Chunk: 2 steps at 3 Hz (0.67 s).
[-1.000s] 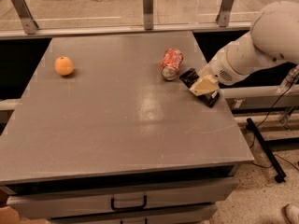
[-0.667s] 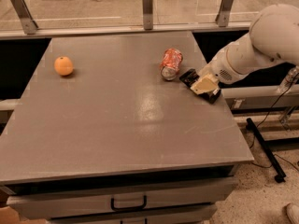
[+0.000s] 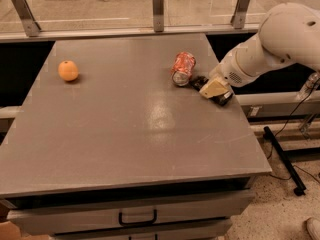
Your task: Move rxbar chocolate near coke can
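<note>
- The gripper [image 3: 214, 88] sits low over the counter [image 3: 125, 149] close to its right edge, on top of the rxbar chocolate [image 3: 223, 99]; its tan body hides the contact, so whether the jaws are closed on the bar or merely over it cannot be told.
- The dark bar shows only as slivers poking out from under the gripper, lying flat at the right edge, nearer the far-right corner than the near one.
- The coke can [image 3: 183, 68] lies on its side just beside the bar, toward the far edge, its silver end facing the near edge.
- Judged from here, the bar looks all but placed. A good finish would be 1 small, flat nudge or a straight lift, keeping clear of the can, which could roll if bumped.
- The bar's nearness to the right edge leaves little margin, so any push should go inward.
- The white arm [image 3: 260, 54] reaches in from beyond the right edge.
- 1 orange [image 3: 68, 70] rests well apart, near the far-left corner.
</note>
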Motion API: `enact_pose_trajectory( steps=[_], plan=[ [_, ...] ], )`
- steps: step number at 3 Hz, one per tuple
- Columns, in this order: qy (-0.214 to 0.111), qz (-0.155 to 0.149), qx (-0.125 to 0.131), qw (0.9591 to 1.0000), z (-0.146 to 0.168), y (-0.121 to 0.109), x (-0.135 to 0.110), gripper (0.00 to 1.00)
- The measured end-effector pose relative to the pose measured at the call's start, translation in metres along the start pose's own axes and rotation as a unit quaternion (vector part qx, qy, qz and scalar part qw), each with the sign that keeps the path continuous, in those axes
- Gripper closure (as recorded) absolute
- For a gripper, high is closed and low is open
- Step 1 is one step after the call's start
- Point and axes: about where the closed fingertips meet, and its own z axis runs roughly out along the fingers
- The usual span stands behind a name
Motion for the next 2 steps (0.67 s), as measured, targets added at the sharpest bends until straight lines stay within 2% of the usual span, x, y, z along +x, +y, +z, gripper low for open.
enact_pose_trajectory(
  steps=[1,2],
  plan=[
    [-0.002,-0.008,-0.004,1.0000,0.002,0.002,-0.008,0.00],
    [-0.011,0.001,0.015,0.9998,-0.023,-0.003,-0.003,0.00]
  ],
)
